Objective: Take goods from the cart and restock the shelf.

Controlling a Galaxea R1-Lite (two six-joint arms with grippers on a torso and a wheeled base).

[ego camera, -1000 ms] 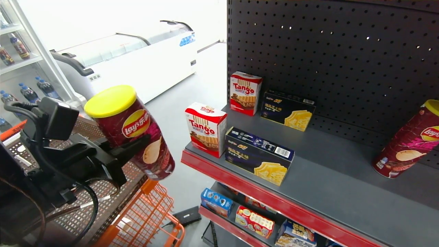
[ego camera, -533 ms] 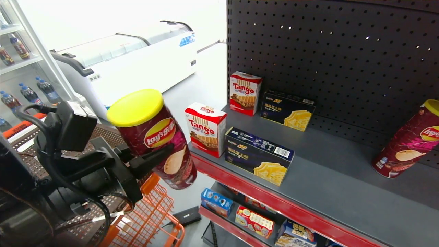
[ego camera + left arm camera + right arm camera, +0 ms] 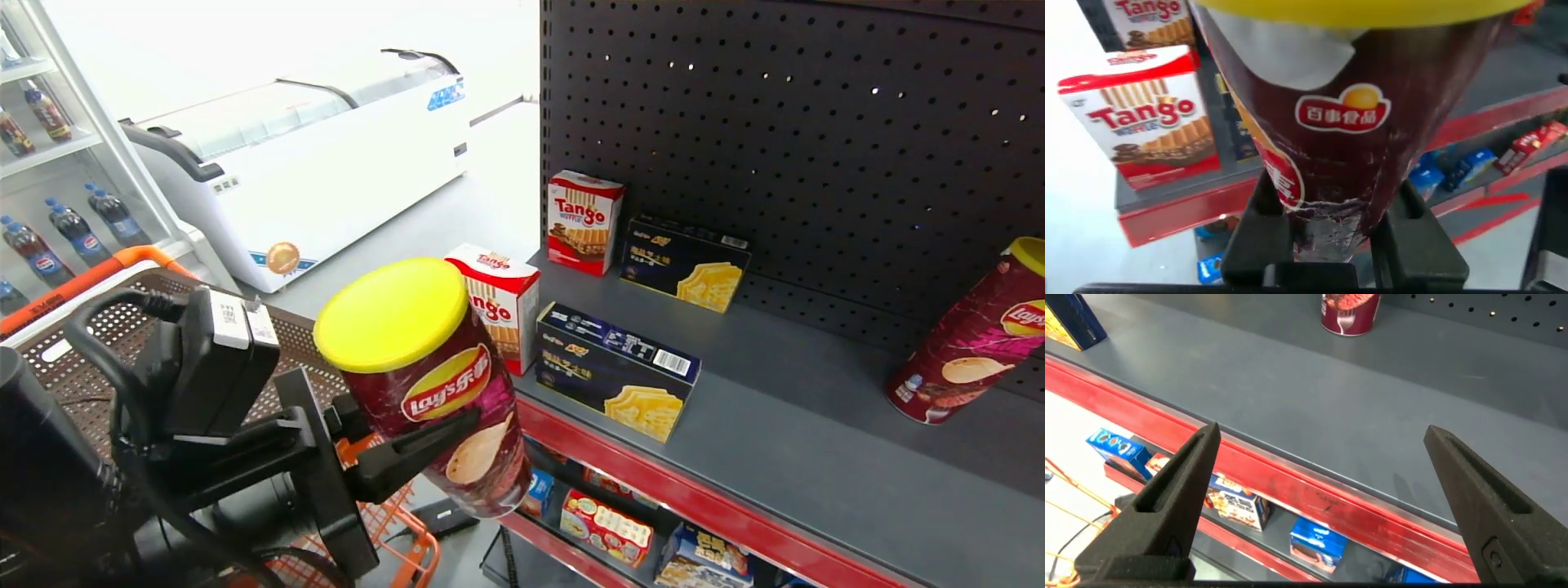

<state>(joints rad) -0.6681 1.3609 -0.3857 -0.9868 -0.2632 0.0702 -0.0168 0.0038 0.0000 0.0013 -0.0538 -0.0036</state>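
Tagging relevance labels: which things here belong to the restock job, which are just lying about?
Job: chip can, held in the left gripper; orange cart; shelf; right gripper, open by the shelf.

Lying about: chest freezer; drink bottles; wafer boxes, dark boxes and second can, already on the shelf.

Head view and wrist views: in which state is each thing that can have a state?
held chip can: lid on, in air, tilted
left gripper: shut on the held chip can
right gripper: open, empty
second chip can: lid on, standing on the shelf
wafer boxes: closed, upright
dark blue boxes: closed, on their long side
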